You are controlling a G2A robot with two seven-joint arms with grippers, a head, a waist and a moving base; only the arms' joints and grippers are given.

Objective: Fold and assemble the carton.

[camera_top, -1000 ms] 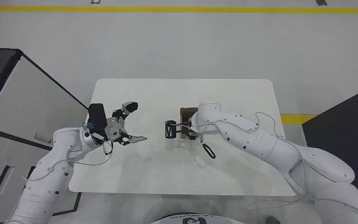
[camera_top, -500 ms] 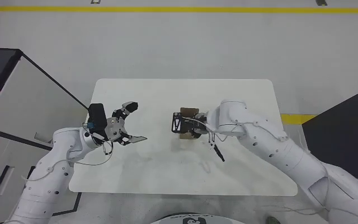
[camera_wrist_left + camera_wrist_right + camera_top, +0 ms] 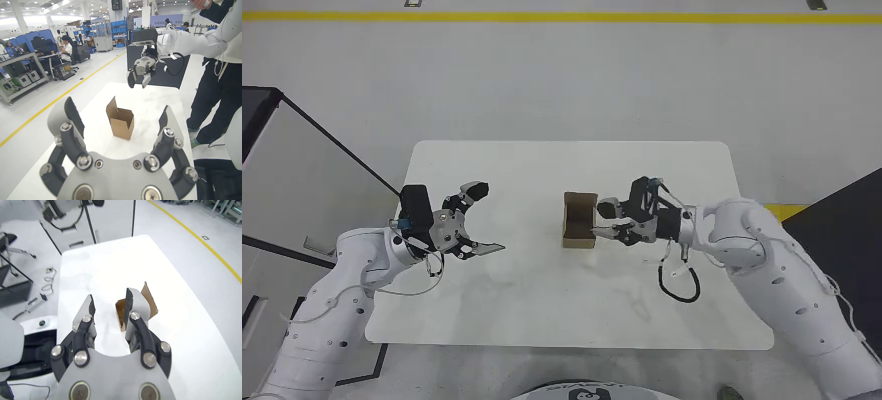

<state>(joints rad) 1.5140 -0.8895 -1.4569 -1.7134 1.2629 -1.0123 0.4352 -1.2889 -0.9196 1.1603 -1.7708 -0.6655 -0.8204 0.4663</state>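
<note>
A: Left to right, quick. What do we log as changed?

B: For the left gripper, nothing. We see it in the same spot near the table's left edge as a second ago. Its fingers are spread wide with nothing between them, and it is well apart from the carton.

A: Carton?

B: The carton stands upright about mid-table, well off every edge. Its top is open and one flap sticks up. A second ago it is mostly covered from above; now we see it whole. We can't tell whether it has shifted slightly.

A: So the change is on the right.

B: Yes. A second ago the right gripper reaches past the carton's left side, and half a second ago it sits over the carton. Now it is drawn back to just beside the carton's right side, toward the table's right edge. Its fingers are part-open and hold nothing. From the left wrist view we judge it clear of the cardboard.

A: Meaning for the task?

B: We read it as a release. The body looks squared up and stands alone, but the top is not closed, so folding is left.

A: Counts?

B: One carton, one raised flap we can make out, two grippers, one table.
</note>
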